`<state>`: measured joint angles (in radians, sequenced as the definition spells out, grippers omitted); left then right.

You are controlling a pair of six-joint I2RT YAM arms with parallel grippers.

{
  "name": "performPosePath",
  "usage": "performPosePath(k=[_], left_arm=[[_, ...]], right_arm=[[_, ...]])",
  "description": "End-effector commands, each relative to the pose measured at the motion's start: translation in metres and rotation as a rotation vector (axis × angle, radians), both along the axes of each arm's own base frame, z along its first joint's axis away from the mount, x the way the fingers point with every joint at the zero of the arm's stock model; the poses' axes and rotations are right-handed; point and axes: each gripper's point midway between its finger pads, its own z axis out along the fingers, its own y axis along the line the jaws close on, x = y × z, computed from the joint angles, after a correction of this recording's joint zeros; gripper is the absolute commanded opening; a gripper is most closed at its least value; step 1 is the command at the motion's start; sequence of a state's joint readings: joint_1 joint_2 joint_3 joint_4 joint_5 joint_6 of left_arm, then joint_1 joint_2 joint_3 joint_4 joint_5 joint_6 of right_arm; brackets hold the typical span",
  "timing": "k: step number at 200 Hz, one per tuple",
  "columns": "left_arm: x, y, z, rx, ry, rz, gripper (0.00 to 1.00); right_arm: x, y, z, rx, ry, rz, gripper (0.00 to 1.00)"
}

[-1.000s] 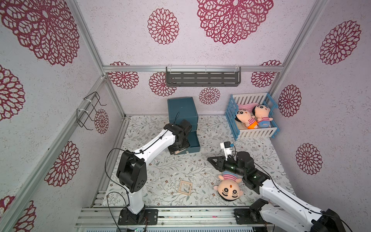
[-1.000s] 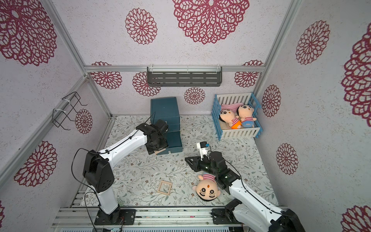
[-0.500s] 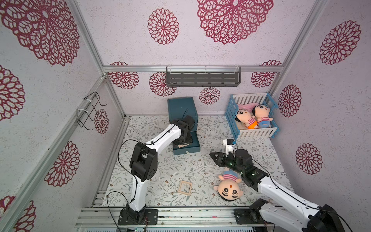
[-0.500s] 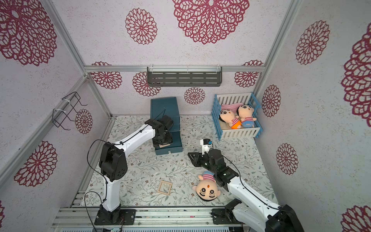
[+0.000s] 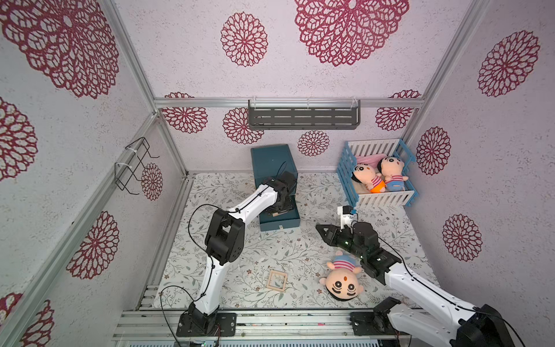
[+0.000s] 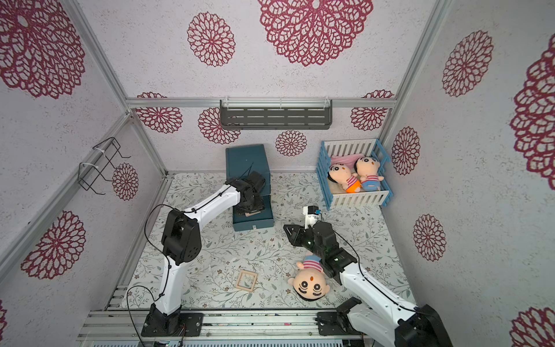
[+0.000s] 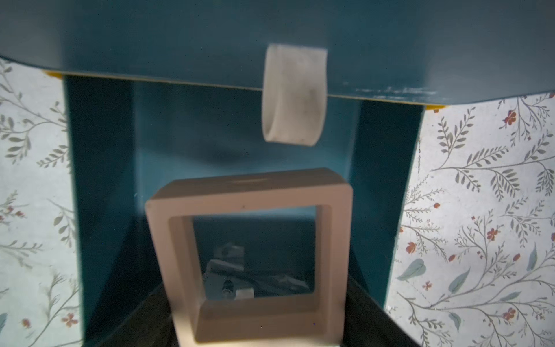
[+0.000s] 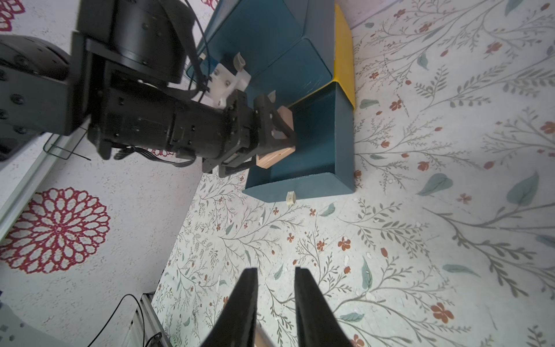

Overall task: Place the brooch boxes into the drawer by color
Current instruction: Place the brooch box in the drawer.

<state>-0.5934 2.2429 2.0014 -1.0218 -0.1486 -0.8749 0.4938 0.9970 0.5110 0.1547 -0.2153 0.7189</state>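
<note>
My left gripper [image 7: 255, 330] is shut on a light wood-coloured brooch box [image 7: 249, 255], held upright over the open bottom drawer [image 5: 280, 223] of the teal cabinet [image 5: 271, 159]. The right wrist view shows that box [image 8: 274, 156] between the left fingers at the drawer's [image 8: 318, 138] near side. A second wood-coloured brooch box [image 5: 277, 281] [image 6: 247, 280] lies flat on the mat near the front. My right gripper [image 8: 276, 300] hovers over bare mat right of the drawer, open by a narrow gap with nothing in it; both top views show it [image 5: 322, 229] [image 6: 288, 232].
A plush doll [image 5: 342, 282] lies on the mat under my right arm. A blue and white crib [image 5: 381, 199] with two dolls stands at the back right. A grey shelf [image 5: 303, 115] hangs on the back wall, a wire rack [image 5: 132, 168] on the left wall.
My left arm has swung from the drawer's left front corner to over the open drawer, carrying the wooden box. My right gripper has drifted slightly toward the back.
</note>
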Motion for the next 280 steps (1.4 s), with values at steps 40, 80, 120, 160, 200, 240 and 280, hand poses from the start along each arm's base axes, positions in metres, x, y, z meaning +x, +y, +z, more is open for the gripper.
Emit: performPosePath(k=[40, 80, 120, 160, 200, 240, 280], left_arm=[[0.01, -0.014, -0.006, 0.017, -0.028, 0.0, 0.46], [0.0, 0.001, 0.014, 0.079, -0.082, 0.06, 0.47], [-0.008, -0.007, 0.052, 0.116, -0.226, 0.08, 0.48], [-0.012, -0.026, 0.036, 0.126, -0.194, 0.024, 0.48], [-0.005, -0.028, 0.013, 0.142, -0.152, 0.006, 0.49], [0.006, -0.034, 0.003, 0.148, -0.152, -0.018, 0.49], [0.008, -0.038, -0.006, 0.152, -0.143, -0.025, 0.5]], right_arm=[[0.013, -0.011, 0.017, 0.043, -0.115, -0.081, 0.28], [0.011, -0.008, 0.015, 0.049, -0.108, -0.067, 0.27], [0.007, -0.009, 0.013, 0.059, -0.102, -0.063, 0.27], [0.004, -0.011, 0.012, 0.064, -0.099, -0.069, 0.27], [0.0, -0.013, 0.016, 0.07, -0.107, -0.067, 0.27], [-0.005, -0.014, 0.013, 0.071, -0.104, -0.058, 0.27], [-0.007, -0.014, 0.011, 0.071, -0.099, -0.05, 0.27]])
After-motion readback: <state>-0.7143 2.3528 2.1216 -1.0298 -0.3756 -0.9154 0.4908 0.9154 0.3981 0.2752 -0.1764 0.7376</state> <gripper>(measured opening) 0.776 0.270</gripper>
